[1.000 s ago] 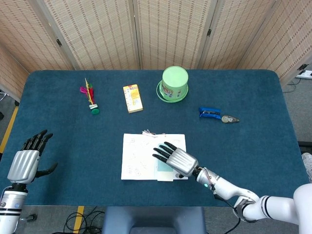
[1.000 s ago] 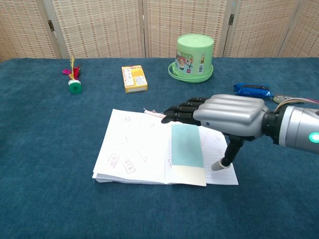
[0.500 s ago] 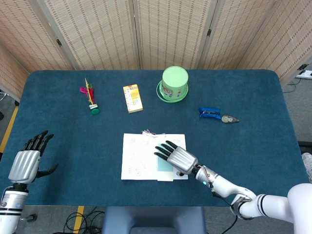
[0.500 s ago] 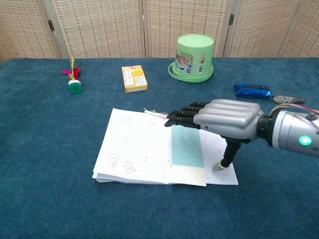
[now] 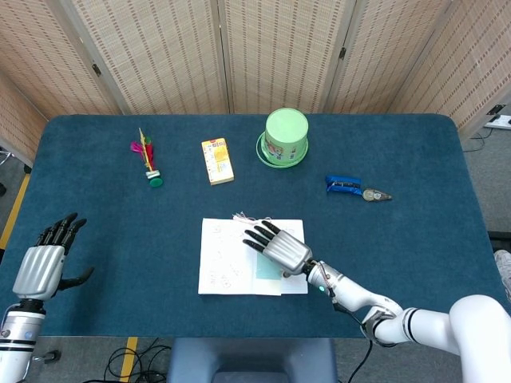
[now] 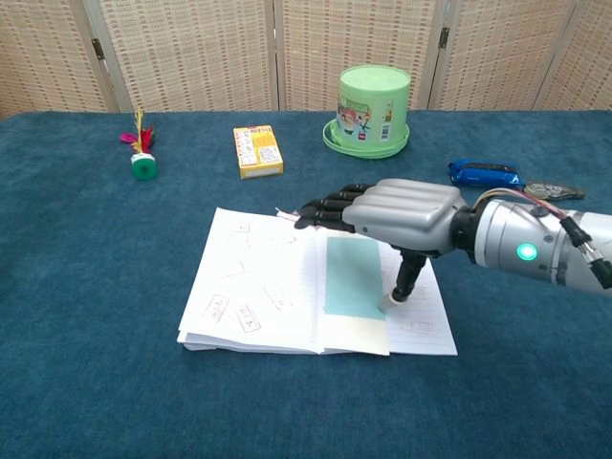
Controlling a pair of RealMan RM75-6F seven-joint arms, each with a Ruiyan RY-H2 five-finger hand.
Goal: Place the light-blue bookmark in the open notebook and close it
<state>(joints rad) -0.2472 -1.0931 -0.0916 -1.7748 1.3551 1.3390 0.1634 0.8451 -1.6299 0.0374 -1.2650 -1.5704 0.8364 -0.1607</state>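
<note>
Light-blue bookmark (image 6: 352, 276) lay flat on the right-hand page of the open notebook (image 6: 251, 287), close to the centre fold. Placement step judged done; closing not yet done, both pages flat. Right hand (image 6: 397, 217) hovered palm-down over the right page, fingers (image 6: 325, 207) extended toward the fold, holding nothing; thumb pointed down, tip at or just above the page beside the bookmark. Contact could not be confirmed. Chest view showed bookmark outline and thumb clearly; in head view the right hand (image 5: 276, 246) covered most of the bookmark. Left hand (image 5: 44, 263), seen only in head view, rested empty with fingers apart near the table's left edge, well apart from the notebook. Farther back: blue stapler-like tool (image 6: 485, 174), yellow box (image 6: 257, 151), green tub (image 6: 373, 106), feathered shuttlecock (image 6: 141, 151).
</note>
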